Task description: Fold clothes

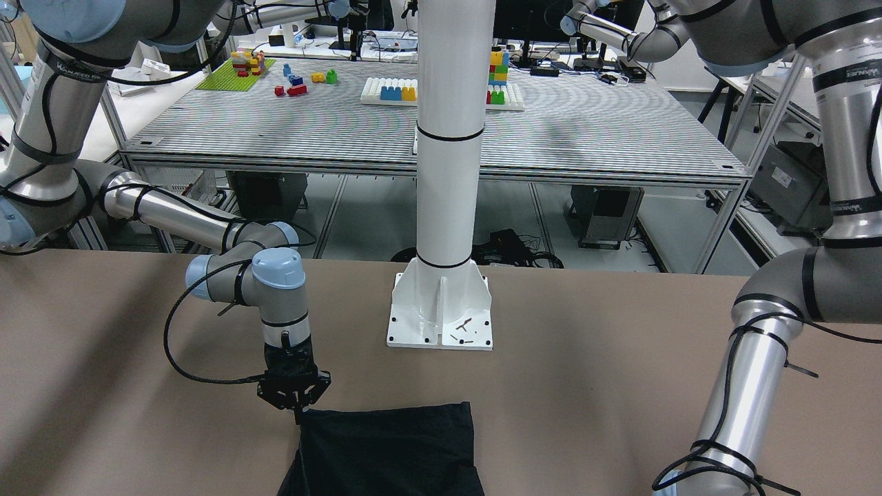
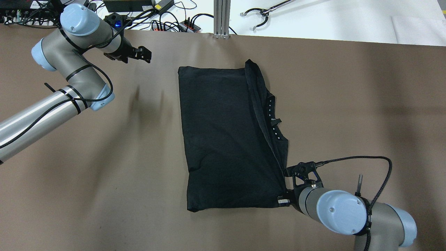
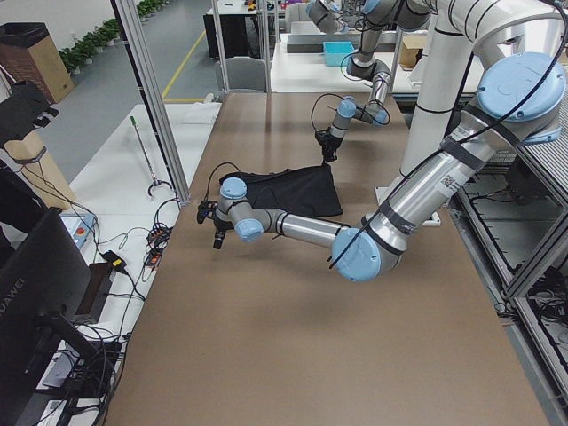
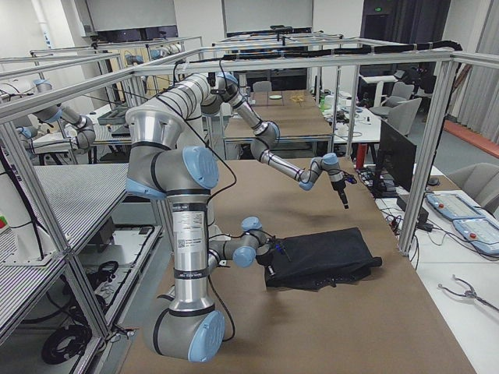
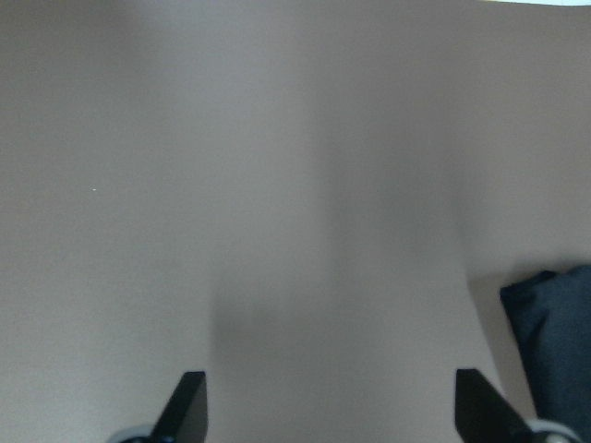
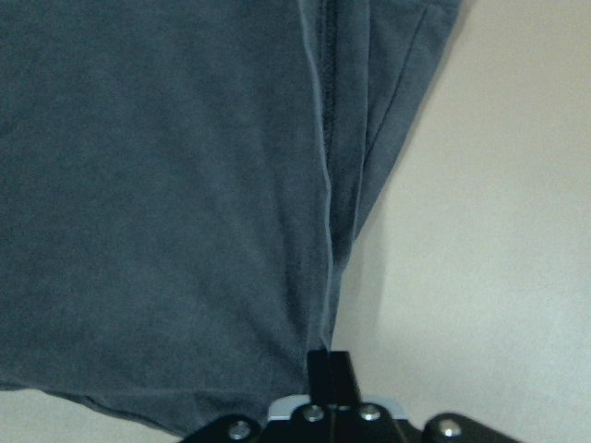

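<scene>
The clothes (image 2: 226,139) are one black piece lying flat mid-table, with the right side doubled over in a loose flap that shows a collar and label (image 2: 274,121). My right gripper (image 2: 283,201) is shut on the piece's near right corner. The right wrist view shows the fingers closed (image 6: 329,365) on the hem of the clothes (image 6: 166,185). The same gripper (image 1: 298,408) pinches the corner of the clothes (image 1: 393,448) in the front view. My left gripper (image 2: 144,55) hovers open and holds nothing, far left of the clothes; its wrist view (image 5: 328,406) shows bare table and a corner of the clothes (image 5: 554,323).
A white pillar on a bolted base plate (image 1: 441,324) stands at the robot's edge of the brown table (image 2: 104,157). Cables and power strips (image 2: 167,21) lie beyond the far edge, beside a metal grabber tool (image 2: 261,15) on a white surface.
</scene>
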You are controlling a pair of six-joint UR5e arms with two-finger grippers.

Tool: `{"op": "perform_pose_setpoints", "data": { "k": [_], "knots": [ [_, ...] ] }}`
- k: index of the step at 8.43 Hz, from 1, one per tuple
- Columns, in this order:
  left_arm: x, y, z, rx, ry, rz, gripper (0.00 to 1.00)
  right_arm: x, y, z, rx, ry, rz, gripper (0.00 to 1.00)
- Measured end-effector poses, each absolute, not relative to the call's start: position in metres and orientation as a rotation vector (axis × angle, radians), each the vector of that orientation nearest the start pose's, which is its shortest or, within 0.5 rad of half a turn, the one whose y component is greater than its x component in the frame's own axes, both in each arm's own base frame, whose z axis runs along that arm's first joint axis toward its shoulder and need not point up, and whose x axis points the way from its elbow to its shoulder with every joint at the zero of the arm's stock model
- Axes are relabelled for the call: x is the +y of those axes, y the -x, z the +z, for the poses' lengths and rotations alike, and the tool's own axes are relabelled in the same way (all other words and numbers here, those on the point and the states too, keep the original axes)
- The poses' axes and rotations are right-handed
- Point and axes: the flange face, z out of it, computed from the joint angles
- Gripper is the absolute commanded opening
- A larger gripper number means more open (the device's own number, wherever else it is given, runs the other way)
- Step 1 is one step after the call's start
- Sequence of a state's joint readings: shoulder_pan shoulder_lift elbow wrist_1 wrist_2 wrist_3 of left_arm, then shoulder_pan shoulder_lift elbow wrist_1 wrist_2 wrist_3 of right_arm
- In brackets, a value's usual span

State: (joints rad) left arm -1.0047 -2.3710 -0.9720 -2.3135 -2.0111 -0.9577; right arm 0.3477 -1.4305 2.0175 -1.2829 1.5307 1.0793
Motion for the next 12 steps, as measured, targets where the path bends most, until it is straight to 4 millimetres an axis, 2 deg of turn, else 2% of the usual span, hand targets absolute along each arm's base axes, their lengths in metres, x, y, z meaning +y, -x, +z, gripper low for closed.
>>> {"op": "perform_pose_setpoints", "data": {
  "k": [1,2,4,7,8,10,12],
  "knots": [
    [-0.741,-0.363,0.352,0.935,-0.390,-0.151,0.94,-0.299,0.447,0.358,-0.820,-0.369,-0.074,0.92],
    [-0.741,-0.363,0.351,0.937,-0.390,-0.153,0.94,-0.295,0.447,0.355,-0.849,-0.361,-0.054,0.93],
    [-0.739,-0.362,0.351,0.941,-0.391,-0.154,0.94,-0.302,0.455,0.324,-0.902,-0.374,-0.036,0.94],
    [-0.737,-0.361,0.354,0.940,-0.390,-0.156,0.94,-0.357,0.469,0.264,-0.838,-0.408,0.003,0.94],
    [-0.737,-0.361,0.355,0.940,-0.389,-0.156,0.94,-0.376,0.480,0.254,-0.799,-0.420,-0.012,0.94],
    [-0.735,-0.360,0.358,0.940,-0.387,-0.157,0.94,-0.422,0.506,0.252,-0.711,-0.441,-0.055,0.94],
    [-0.735,-0.361,0.358,0.941,-0.385,-0.157,0.94,-0.463,0.530,0.263,-0.621,-0.447,-0.111,0.94]
  ]
}}
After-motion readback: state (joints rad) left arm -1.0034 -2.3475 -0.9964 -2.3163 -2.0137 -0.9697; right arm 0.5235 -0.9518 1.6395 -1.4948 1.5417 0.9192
